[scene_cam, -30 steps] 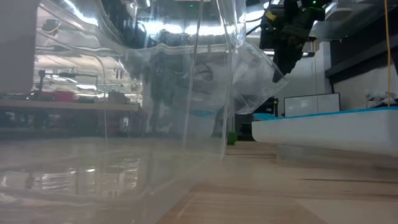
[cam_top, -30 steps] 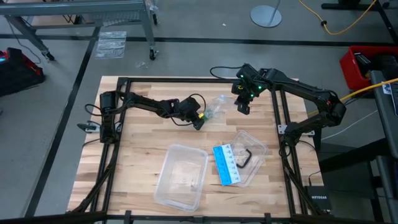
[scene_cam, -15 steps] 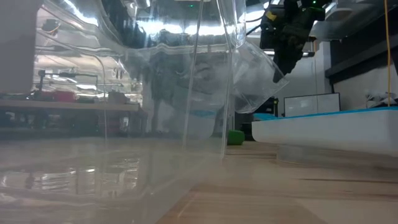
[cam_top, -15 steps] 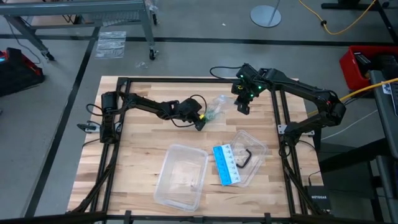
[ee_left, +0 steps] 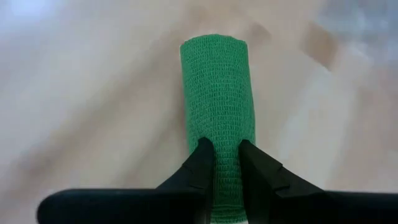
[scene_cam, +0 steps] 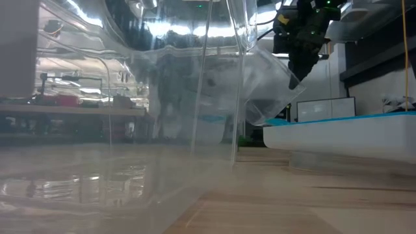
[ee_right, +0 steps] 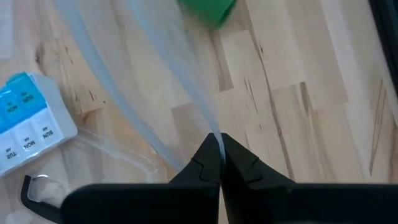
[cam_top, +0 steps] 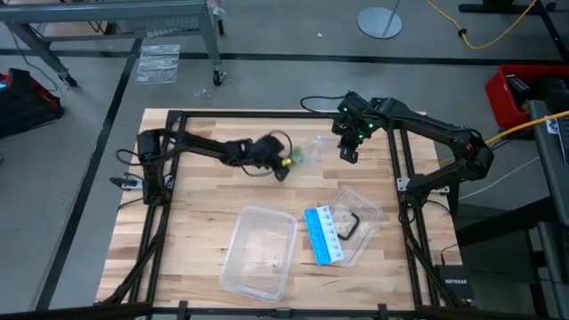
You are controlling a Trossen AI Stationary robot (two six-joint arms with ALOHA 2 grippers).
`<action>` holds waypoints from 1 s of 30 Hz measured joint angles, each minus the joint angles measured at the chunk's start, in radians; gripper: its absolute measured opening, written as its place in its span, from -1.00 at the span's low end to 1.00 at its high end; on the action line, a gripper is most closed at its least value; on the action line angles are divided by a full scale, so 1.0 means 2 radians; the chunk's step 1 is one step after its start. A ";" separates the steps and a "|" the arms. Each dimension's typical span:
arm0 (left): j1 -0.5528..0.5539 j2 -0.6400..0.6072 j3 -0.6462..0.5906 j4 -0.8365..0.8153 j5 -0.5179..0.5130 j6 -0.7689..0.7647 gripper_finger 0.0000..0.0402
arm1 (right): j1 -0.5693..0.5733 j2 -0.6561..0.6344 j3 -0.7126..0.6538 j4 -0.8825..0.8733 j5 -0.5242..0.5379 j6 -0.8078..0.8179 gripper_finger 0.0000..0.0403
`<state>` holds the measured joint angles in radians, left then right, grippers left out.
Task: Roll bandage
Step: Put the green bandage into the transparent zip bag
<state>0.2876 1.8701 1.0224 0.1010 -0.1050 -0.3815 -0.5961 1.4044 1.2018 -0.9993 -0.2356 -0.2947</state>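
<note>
Your left claw (ee_left: 225, 163) has just closed: a second ago it stood wide beside the clear plastic wrapper (cam_top: 313, 148), and now its two dark fingers (ee_left: 200, 163) pinch the near end of the bandage (ee_left: 217, 106). The left wrist view shows that bandage as a bright green rolled cylinder of woven fabric running away from the fingers, with the pale wood of the tabletop (cam_top: 196, 222) blurred behind it. In the high view the left arm has risen and shifted slightly toward the far side, so the claw and the green roll now sit just clear of the wrapper's mouth, near the far middle of the tabletop. Your right claw (ee_right: 219, 155) is clamped tight on the wrapper's thin edge and holds it lifted; the low view shows the wrapper (scene_cam: 266, 84) hanging from it above the wood. You can read this as the roll coming free of its packaging, which is an early step: no rolling has begun, and no strip is laid out flat. The clear tub (cam_top: 260, 252) and the blue-and-white pill organizer (cam_top: 323, 235) lie untouched on the near side.
</note>
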 joint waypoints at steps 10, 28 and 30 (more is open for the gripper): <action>0.006 -0.106 0.002 -0.135 -0.078 0.019 -0.79 | 0.000 0.000 0.000 0.002 0.093 -0.012 -1.00; -0.042 -0.213 0.003 -0.083 -0.106 -0.006 -0.82 | 0.019 0.014 0.000 0.141 0.272 -0.015 -1.00; -0.052 -0.213 0.003 -0.060 -0.106 -0.004 -0.83 | 0.032 0.020 0.000 0.164 0.279 -0.026 -1.00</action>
<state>0.1840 1.4441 1.0286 -0.0183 -0.3168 -0.3897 -0.5316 1.4438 1.2018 -0.6711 0.3220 -0.3476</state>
